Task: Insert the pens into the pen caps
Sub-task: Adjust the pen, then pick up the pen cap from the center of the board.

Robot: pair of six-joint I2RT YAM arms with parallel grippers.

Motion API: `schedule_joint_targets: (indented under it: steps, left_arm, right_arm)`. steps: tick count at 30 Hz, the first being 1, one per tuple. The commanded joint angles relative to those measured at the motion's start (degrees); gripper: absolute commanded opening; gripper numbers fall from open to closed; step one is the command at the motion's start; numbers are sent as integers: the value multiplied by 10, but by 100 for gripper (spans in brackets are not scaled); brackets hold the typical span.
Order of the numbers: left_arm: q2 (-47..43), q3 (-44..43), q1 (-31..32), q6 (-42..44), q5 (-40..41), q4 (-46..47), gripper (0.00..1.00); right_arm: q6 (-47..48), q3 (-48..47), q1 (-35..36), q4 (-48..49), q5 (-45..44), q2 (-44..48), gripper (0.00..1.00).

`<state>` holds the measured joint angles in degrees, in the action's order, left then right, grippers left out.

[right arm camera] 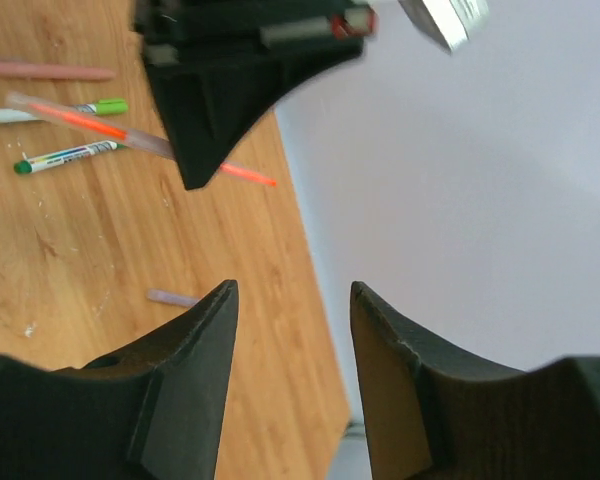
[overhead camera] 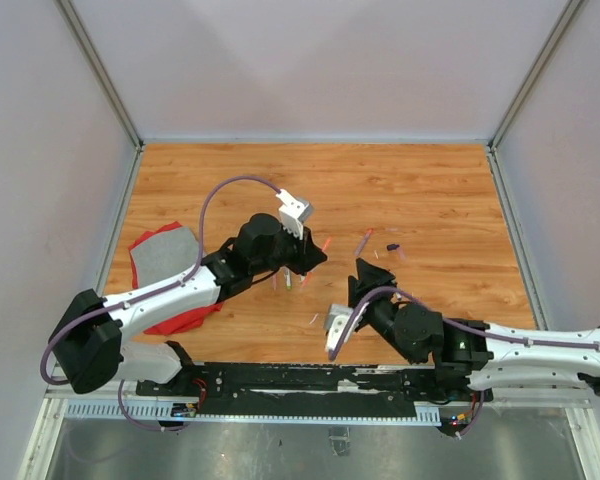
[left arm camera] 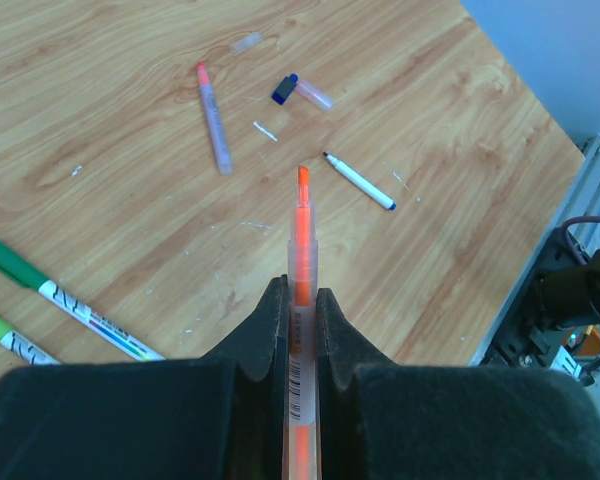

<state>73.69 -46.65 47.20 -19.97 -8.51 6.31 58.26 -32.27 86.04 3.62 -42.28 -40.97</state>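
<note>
Top view: we are finding the left gripper (overhead camera: 308,258) at frame centre, pinching the orange pen (overhead camera: 325,243). We are holding it slanted from upper right to lower left, presumably presenting it for capping. Smaller items are proving too tiny to identify here.

Left wrist view: the jaws are pressing the barrel, whose rear end is being cut off at the bottom edge. What looks like a dark blue cap (left arm camera: 285,88) is lying upper centre.

Right wrist view: the right gripper is standing spread and empty. The pen, upper left, is running partly hidden behind the left gripper.
</note>
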Motion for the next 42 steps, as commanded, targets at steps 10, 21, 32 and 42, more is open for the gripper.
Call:
schedule_joint_targets:
  steps: [10,21,32,42]
  left_arm:
    - [14,53,-4,5,56,170,1]
    - [66,64,-4,11,128,259,1]
    - [97,94,-4,10,131,308,0]
    - [110,122,-4,19,151,341,1]
  right_arm:
    - [-531,-70,-365,-125,275,23,51]
    - [-768,-130,-690,-220,597,-135,56]
    - [-816,-178,-728,-251,614,-231,59]
    - [-767,-222,-729,-353,458,-294,58]
